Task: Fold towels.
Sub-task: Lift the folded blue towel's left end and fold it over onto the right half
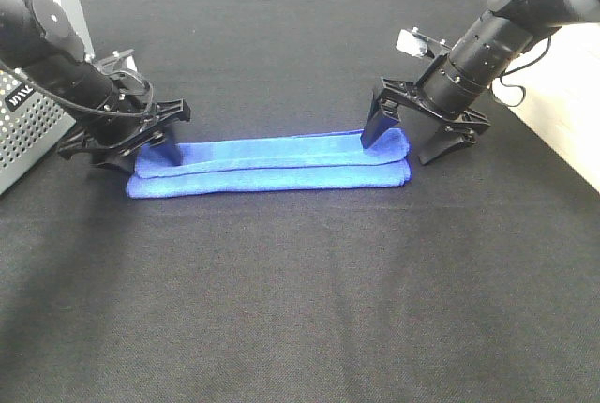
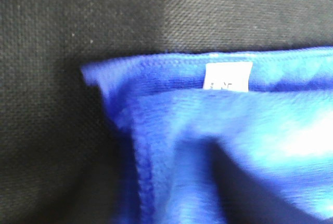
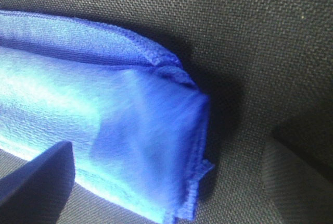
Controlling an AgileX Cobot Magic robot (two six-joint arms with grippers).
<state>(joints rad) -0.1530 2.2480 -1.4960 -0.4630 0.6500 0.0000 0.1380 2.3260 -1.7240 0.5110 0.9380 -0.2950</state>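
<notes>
The royal-blue towel [image 1: 272,167] lies folded into a long narrow strip across the middle of the black cloth. My left gripper [image 1: 131,150] is open at the strip's left end, one finger [image 1: 173,143] over the towel and the other beside its left edge. In the left wrist view the towel [image 2: 218,140] shows a layered corner with a small white tag [image 2: 228,77]. My right gripper [image 1: 412,136] is open astride the right end, one finger [image 1: 380,125] on the towel [image 3: 104,114], the other [image 1: 448,145] on the cloth beside it. Neither gripper holds anything.
A grey perforated metal box [image 1: 26,136] stands at the left edge behind the left arm. A pale surface [image 1: 567,131] borders the black table cloth [image 1: 300,309] on the right.
</notes>
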